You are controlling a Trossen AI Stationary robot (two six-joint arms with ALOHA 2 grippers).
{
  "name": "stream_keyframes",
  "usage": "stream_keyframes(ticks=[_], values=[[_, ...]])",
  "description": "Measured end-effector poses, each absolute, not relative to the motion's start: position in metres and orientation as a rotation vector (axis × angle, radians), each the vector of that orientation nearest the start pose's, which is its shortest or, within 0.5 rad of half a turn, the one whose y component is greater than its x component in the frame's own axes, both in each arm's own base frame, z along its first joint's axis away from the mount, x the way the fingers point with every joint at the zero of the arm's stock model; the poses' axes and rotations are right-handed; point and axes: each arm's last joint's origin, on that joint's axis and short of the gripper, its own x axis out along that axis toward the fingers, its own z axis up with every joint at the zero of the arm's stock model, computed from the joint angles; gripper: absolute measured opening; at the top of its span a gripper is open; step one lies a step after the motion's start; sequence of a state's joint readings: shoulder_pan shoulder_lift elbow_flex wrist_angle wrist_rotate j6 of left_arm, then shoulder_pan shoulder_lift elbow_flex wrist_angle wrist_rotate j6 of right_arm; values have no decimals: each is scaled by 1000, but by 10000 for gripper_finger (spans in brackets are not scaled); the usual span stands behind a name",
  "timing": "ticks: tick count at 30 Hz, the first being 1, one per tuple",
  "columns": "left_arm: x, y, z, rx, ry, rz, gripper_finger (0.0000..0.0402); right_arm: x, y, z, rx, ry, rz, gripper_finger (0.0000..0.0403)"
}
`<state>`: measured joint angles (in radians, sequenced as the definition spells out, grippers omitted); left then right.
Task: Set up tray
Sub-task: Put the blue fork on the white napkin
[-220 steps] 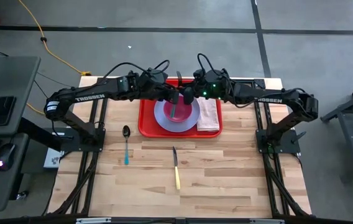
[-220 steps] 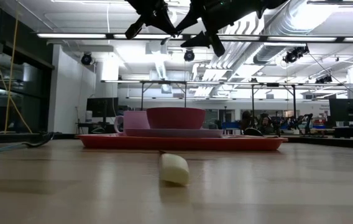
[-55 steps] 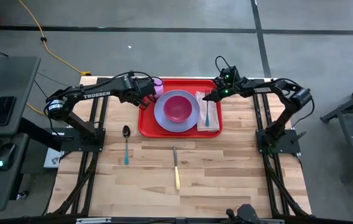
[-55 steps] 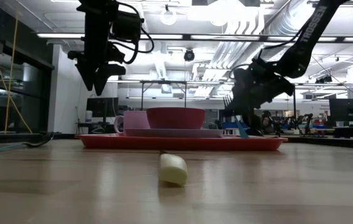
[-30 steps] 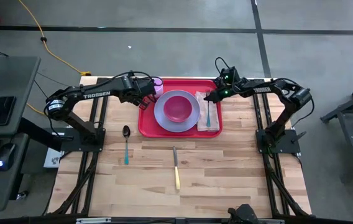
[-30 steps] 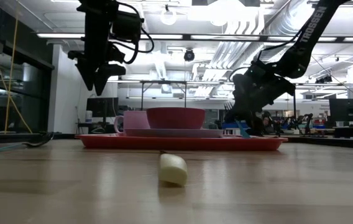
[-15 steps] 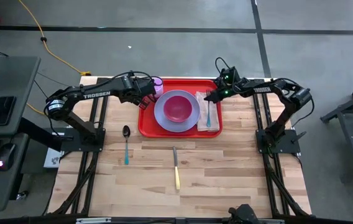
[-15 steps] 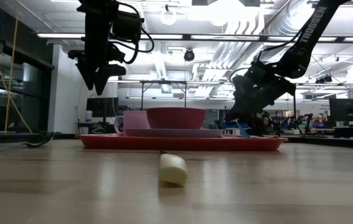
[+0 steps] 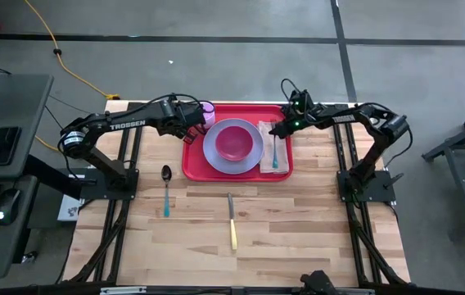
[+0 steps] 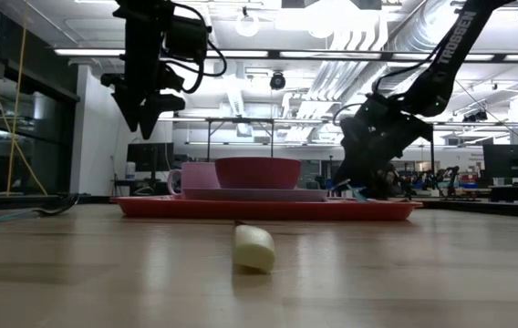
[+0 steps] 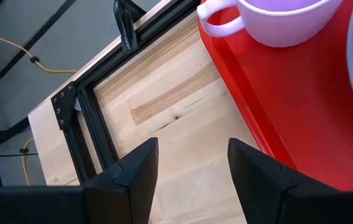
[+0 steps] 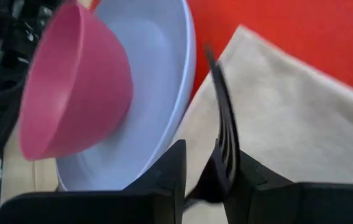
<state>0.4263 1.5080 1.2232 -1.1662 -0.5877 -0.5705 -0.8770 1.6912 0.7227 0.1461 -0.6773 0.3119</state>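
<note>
The red tray (image 9: 193,164) lies at the table's far middle. It holds a lavender plate (image 9: 216,154) with a pink bowl (image 9: 233,140), a lavender cup (image 9: 208,108) and a beige napkin (image 9: 282,160). A teal-handled fork (image 9: 275,156) lies on the napkin. My right gripper (image 12: 210,155) is open at the fork's tine end (image 12: 217,87), one finger on each side. My left gripper (image 11: 192,155) hangs open over the bare table by the tray's far left corner, near the cup (image 11: 276,18), with nothing between its fingers. My right gripper comes in slanting down from the table's far right, and its fingers (image 12: 175,168) lie along the fork's head (image 12: 223,155). A gap shows between one finger and the fork. Whether the other finger touches it, I cannot tell.
A teal-handled spoon (image 9: 166,188) lies on the wood near the tray's left front corner. A yellow-handled knife (image 9: 232,223) lies nearer the front edge, its handle end (image 10: 254,248) close in the low view. Bare wood spreads over the table's near half.
In the low view the fork's tine end has sunk toward the tray beside my right gripper, which stays over the napkin.
</note>
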Motion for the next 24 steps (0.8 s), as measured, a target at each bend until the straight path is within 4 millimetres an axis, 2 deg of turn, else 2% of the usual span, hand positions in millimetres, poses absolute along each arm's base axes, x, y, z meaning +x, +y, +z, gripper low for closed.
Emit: stream_keyframes(ticks=[5, 24], values=[[237, 125, 265, -304, 1201, 1217, 221, 211, -218, 121, 891, 599, -293, 65], [240, 127, 265, -274, 1188, 1186, 221, 208, -217, 117, 891, 640, -331, 68]])
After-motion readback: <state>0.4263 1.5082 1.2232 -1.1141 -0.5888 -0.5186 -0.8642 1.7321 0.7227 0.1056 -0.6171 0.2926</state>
